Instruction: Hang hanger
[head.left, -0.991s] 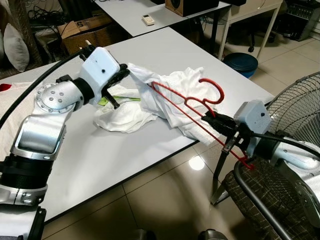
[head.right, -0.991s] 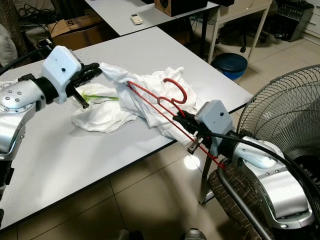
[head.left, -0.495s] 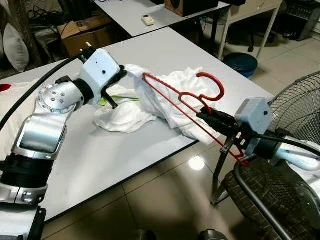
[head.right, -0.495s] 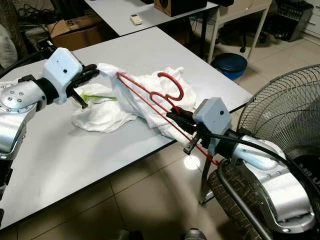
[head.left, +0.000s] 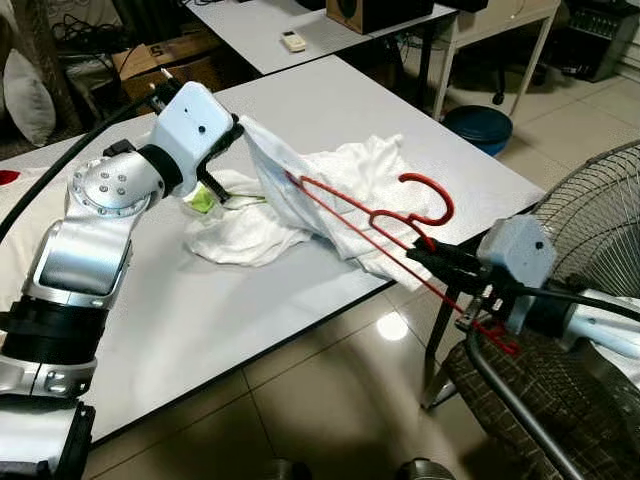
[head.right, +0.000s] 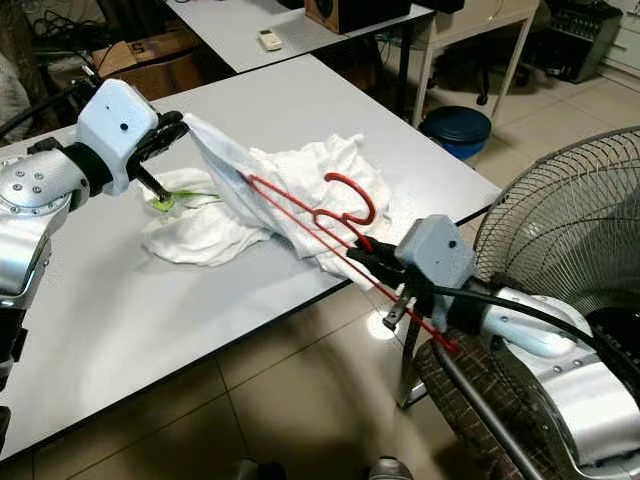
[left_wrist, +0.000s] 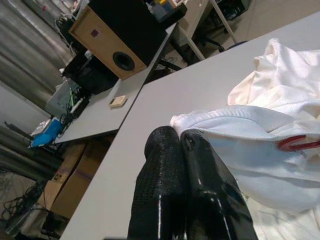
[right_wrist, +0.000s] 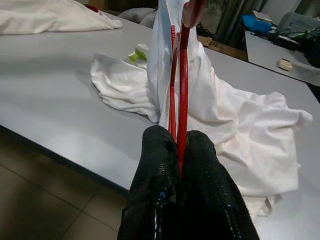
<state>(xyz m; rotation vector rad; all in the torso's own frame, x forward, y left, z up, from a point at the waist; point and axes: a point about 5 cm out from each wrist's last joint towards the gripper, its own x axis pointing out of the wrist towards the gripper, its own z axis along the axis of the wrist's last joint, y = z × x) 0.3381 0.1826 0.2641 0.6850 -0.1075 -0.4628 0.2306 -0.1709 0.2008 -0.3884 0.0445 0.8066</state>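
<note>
The hanger (head.left: 370, 212) is red. The garment (head.left: 330, 195) is white, with a green patch (head.left: 203, 199) at its left end. The tabletop (head.left: 200, 300) is pale grey with a dark edge. Both arms are silver with white wrist housings; the left end effector (left_wrist: 181, 140) and right end effector (right_wrist: 175, 137) have black, finely textured fingers. The floor (head.left: 330, 400) is glossy beige tile. The bin (head.left: 478, 125) is dark blue. The speaker (left_wrist: 125, 35) is tan with black. The chair seat (head.left: 540, 390) has a dark woven check.

Silver arms, pale blue-white wrist housings, black cables, textured black fingers (left_wrist: 160, 200)
</note>
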